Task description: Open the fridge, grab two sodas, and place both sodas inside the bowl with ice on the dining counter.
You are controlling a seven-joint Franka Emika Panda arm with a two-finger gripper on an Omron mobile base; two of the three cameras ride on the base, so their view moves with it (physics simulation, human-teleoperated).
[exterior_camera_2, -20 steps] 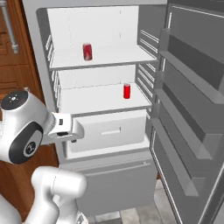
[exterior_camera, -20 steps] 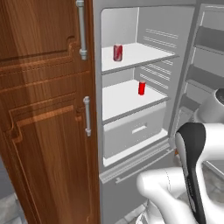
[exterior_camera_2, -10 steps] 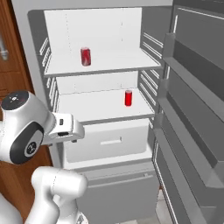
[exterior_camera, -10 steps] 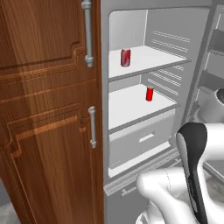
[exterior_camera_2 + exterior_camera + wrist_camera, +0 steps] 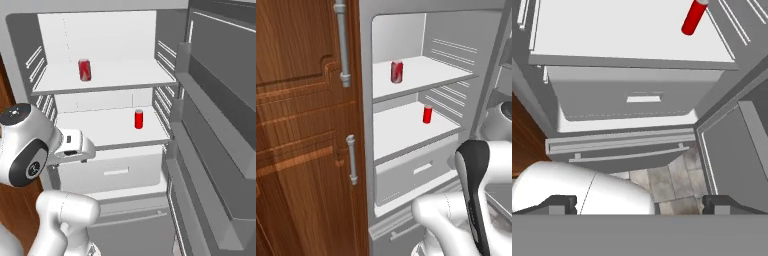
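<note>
The fridge (image 5: 401, 35) stands open, its door (image 5: 220, 125) swung out to the right. One red soda (image 5: 397, 71) stands on the upper white shelf, also seen from the right (image 5: 85, 70). The other soda (image 5: 427, 114) stands on the shelf below (image 5: 139, 119), above the drawer (image 5: 115, 172). In the hand view that lower soda (image 5: 693, 17) is at the top right, far from my gripper (image 5: 639, 204). The gripper is open and empty, low in front of the fridge base and pointing down and in. The bowl and the dining counter are out of view.
A brown wooden cabinet (image 5: 301, 125) with metal bar handles (image 5: 342, 40) stands against the fridge's left side. The open door's shelves (image 5: 200, 150) wall in the right. Grey tiled floor (image 5: 672, 185) lies under the fridge front.
The whole picture has shifted and the fridge interior looms larger: the base has driven closer. The sodas stand where they were, and the gripper stays open.
</note>
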